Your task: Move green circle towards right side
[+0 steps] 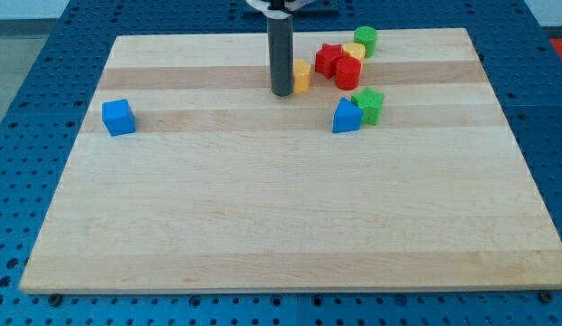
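Observation:
The green circle [366, 38] is a short green cylinder near the view's top edge of the wooden board [262, 208], right of centre. My tip [281, 92] is the lower end of a dark rod, well to the left of and below the green circle. It touches the left side of a yellow block [301, 76]. Between the tip and the green circle lie a red star [328, 59], a red block [347, 72] and a second yellow block [355, 52], mostly hidden behind them.
A green star [370, 104] and a blue triangular block [346, 117] sit together below the red cluster. A blue cube [119, 117] stands alone at the view's left. Blue perforated table surrounds the board.

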`<state>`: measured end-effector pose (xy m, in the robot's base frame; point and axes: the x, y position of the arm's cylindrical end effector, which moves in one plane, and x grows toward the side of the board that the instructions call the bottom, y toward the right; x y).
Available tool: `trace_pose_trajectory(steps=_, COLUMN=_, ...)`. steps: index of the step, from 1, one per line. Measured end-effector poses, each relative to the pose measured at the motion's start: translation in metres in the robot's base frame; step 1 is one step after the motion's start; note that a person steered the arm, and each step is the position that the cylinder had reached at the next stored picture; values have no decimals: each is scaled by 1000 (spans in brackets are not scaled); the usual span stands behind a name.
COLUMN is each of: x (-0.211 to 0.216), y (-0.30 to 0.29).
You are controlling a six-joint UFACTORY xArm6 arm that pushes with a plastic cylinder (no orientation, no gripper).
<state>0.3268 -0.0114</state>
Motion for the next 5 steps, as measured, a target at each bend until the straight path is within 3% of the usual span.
trace_pose_trajectory(steps=3, x=-5, y=22)
trace_pose_trajectory(steps=5, x=-15, y=-29)
